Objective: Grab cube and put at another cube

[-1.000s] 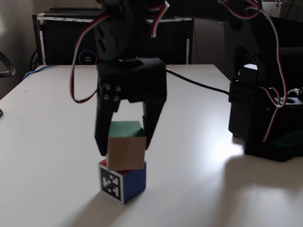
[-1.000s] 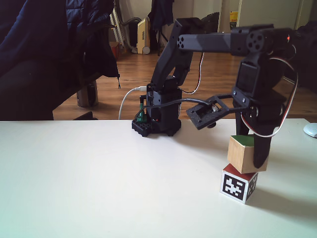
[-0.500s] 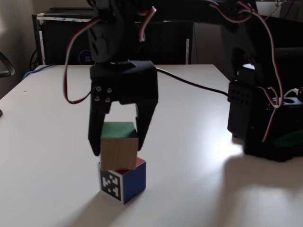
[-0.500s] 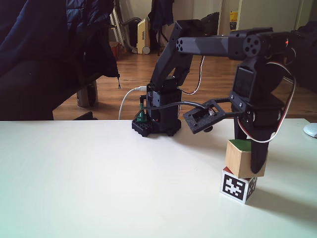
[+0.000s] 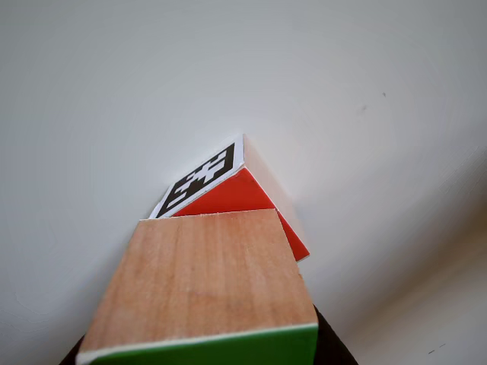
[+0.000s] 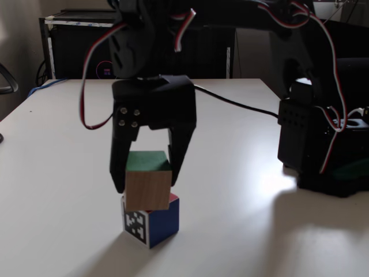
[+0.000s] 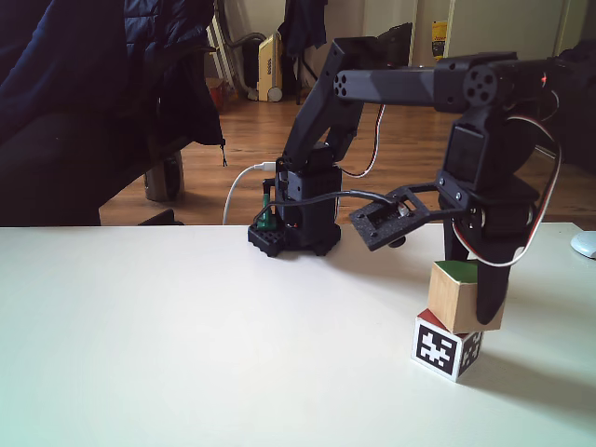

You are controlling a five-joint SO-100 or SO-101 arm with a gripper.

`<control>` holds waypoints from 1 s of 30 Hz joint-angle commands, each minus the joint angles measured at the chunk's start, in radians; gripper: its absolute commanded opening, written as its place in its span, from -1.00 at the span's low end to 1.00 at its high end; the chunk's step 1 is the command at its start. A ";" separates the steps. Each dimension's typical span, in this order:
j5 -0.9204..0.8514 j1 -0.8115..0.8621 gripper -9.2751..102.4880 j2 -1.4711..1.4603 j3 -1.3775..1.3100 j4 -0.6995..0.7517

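Note:
The cube (image 6: 148, 187), light wood with a green top face (image 6: 147, 161), is between the black fingers of my gripper (image 6: 147, 184), which is half open at its sides. It sits slightly tilted against the top of another cube (image 6: 151, 222), which shows a black-and-white marker face, a blue side and a red top edge. In another fixed view the cube (image 7: 456, 298) sits in the gripper (image 7: 470, 303) over another cube (image 7: 445, 346). The other view looks down the wooden face (image 5: 202, 277) onto the orange-red face (image 5: 228, 198) and the marker.
The white table (image 6: 57, 144) spreads wide around the stacked cubes. The arm's base (image 6: 323, 138) stands at the right with a black cable (image 6: 242, 104) across the table. A dark cabinet (image 6: 75, 52) stands behind. A chair with a dark jacket (image 7: 93, 93) stands beyond the table.
The gripper, half open around the cube, has sunk a little and shuffled slightly sideways over another cube. Another cube has stayed about where it was.

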 commanded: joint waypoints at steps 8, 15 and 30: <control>0.011 -0.012 -0.25 0.029 0.014 0.008; 0.008 -0.011 -0.22 0.055 0.038 0.008; 0.037 -0.012 -0.14 0.149 0.051 0.008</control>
